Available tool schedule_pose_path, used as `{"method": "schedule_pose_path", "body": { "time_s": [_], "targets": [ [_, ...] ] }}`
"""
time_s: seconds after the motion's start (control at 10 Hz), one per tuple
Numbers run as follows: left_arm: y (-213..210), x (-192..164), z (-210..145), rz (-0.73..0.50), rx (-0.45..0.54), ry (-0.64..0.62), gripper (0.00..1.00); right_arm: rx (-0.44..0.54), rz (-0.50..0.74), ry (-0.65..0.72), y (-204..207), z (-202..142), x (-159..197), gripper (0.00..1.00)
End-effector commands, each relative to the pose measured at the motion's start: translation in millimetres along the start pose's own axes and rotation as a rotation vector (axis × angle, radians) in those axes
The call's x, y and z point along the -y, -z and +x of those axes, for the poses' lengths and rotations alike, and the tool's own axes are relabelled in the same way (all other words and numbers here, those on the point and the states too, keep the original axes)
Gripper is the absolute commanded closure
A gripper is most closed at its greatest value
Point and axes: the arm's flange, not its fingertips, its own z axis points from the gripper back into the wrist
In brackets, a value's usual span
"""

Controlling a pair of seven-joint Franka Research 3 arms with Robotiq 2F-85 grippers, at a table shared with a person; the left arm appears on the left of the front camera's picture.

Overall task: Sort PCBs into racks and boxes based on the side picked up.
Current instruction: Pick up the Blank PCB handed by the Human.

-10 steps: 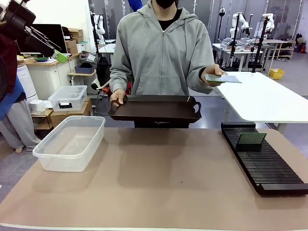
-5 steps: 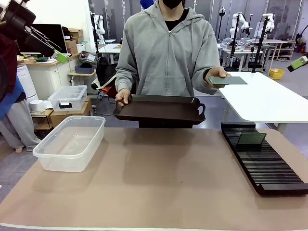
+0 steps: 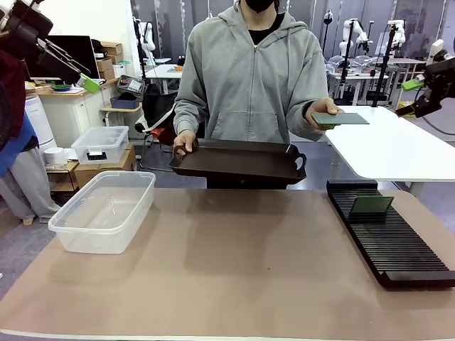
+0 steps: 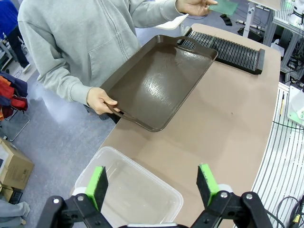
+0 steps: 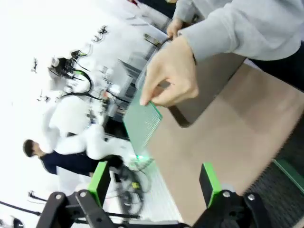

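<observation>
Holds PCB (image 3: 341, 118) flat in one hand (image 3: 321, 110), tray (image 3: 238, 160) in other, w/ L gripper (image 4: 152, 176) & R gripper (image 5: 154, 176) spread wide, empty.

Wore grey zip-front hoodie (image 3: 252, 78) with hood, pouch pocket, ribbed cuffs; black top (image 3: 257, 34) at collar | bore black linked, green-padded left fingers (image 4: 99, 183) and right fingers (image 5: 207, 183), pale pivot bolts at joints

Lab: white worktable (image 3: 398, 145), monitor (image 3: 82, 50), cartons (image 3: 109, 58).
</observation>
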Motion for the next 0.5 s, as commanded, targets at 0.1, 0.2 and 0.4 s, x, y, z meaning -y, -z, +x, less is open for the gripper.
{"method": "schedule_pose_path", "body": {
  "time_s": [0.1, 0.2, 0.4],
  "targets": [
    [-0.5, 0.6, -1.0, -0.008, -0.001, 0.003, 0.00, 0.016, 0.135, 0.118, 26.9, 0.9, 9.3, 0.00],
    [-0.5, 0.6, -1.0, -0.008, -0.001, 0.003, 0.00, 0.019, 0.085, 0.101, 37.9, -2.2, 14.8, 0.00],
    [-0.5, 0.6, -1.0, -0.008, -0.001, 0.003, 0.00, -0.002, 0.095, 0.083, 22.6, 2.6, 15.3, 0.00]
  ]
}}
